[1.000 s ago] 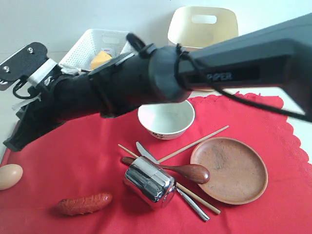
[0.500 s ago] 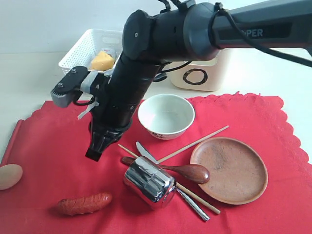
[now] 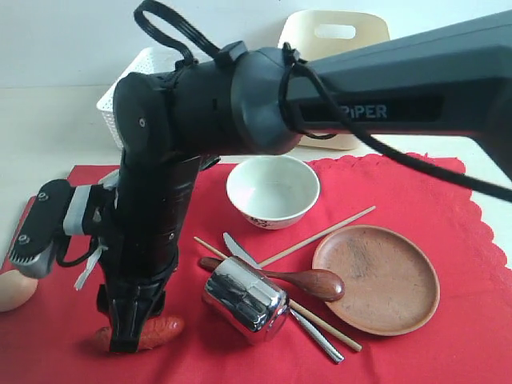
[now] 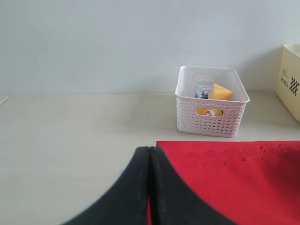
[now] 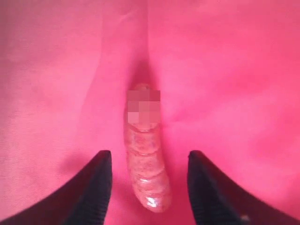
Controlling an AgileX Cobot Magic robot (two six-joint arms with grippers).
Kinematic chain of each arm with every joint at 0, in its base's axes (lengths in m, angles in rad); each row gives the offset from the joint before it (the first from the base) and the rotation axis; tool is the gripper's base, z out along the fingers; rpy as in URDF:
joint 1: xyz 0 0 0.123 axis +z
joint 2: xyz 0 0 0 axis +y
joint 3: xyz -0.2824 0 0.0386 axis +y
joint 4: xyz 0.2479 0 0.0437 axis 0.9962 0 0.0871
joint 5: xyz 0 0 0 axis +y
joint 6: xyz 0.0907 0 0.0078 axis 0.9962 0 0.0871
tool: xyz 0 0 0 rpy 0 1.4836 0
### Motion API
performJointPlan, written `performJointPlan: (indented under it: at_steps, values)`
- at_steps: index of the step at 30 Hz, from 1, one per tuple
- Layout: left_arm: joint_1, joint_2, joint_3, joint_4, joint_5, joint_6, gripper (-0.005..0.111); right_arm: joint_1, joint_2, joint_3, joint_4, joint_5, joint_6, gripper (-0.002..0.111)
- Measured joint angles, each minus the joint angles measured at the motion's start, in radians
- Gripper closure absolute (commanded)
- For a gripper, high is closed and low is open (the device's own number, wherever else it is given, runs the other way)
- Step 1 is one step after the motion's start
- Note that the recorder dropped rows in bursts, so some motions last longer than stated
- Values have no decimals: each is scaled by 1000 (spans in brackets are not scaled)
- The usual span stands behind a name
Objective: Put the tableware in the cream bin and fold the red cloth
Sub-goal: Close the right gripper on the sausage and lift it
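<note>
**Our right pincer (image 5: 149,154) is spread astride the sausage (image 5: 145,173), near the front left corner of the red cloth (image 3: 472,264).**

We see its jaws apart on either side of the sausage, gripping nothing. The steel cup (image 3: 244,298) lies just beside it, against the spoon (image 3: 308,282), knife (image 3: 316,336) and chopsticks (image 3: 320,236). The bowl (image 3: 272,188) and plate (image 3: 376,280) sit further in. Bare cloth runs to the left edge, and the egg (image 3: 12,292) rests there. The cream bin (image 3: 334,32) stands at the bench's far edge. Our left pincer (image 4: 149,152) is pressed together, empty.
</note>
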Motion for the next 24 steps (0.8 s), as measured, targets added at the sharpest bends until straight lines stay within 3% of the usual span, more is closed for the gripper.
performJointPlan:
  at_steps: [11, 20, 24]
  values:
    - [0, 0, 0, 0, 0, 0, 107, 24, 119, -2, -67, 8, -17, 60]
    - [0, 0, 0, 0, 0, 0, 107, 24, 128, -2, -83, 2, -27, 105]
    - [0, 0, 0, 0, 0, 0, 107, 24, 128, -2, -83, -2, -27, 108]
